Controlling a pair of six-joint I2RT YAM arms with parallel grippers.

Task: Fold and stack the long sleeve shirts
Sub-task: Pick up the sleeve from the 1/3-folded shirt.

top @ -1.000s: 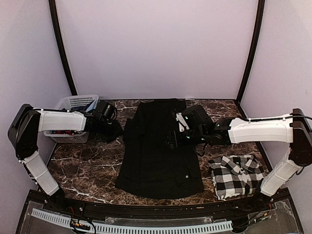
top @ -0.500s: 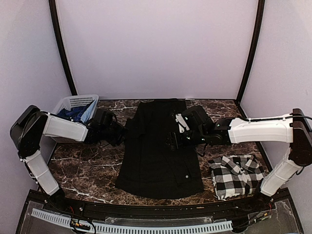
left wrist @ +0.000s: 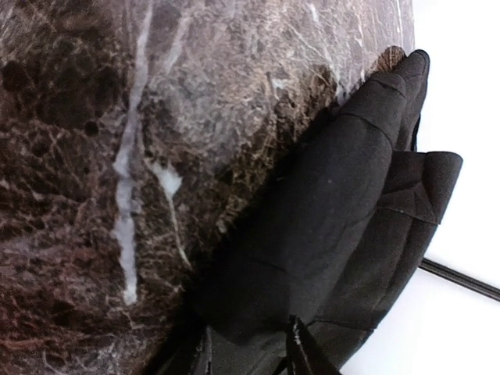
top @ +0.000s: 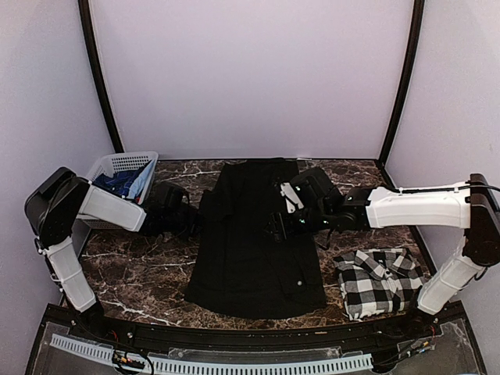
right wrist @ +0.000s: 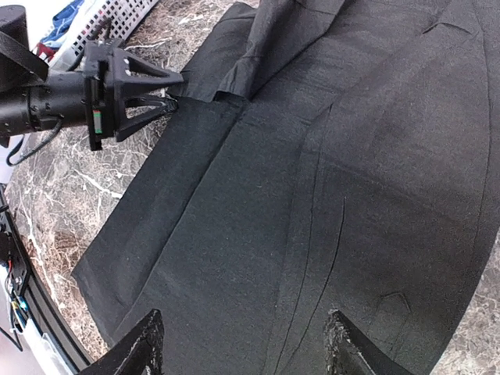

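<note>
RISK: my left gripper (right wrist: 173, 100) has only the edge of the sleeve (left wrist: 344, 219), so the cloth may slip, or a pull may drag the black shirt (top: 250, 242) askew | LEFT: jaws narrow, astride the sleeve fold, can't tell if clamped | RIGHT: right gripper (right wrist: 244, 344) spread wide over shirt's middle, holding nothing | SHIRTS: black one flat, middle of table (top: 141, 266); checked shirt (top: 379, 281) folded, near right corner

- The black shirt (top: 254, 234) lies spread flat in front of me down the middle of the worktop (top: 141, 273), collar at the far edge and hem towards me. It is plain, with a small white button showing low on its right side. Its left sleeve is folded in along the body, rumpled near the shoulder.
- The checked shirt (top: 380, 281), black and white, sits folded in a rough, slightly puffy square at my near right, just beside the black shirt's hem corner and not touching it.
</note>
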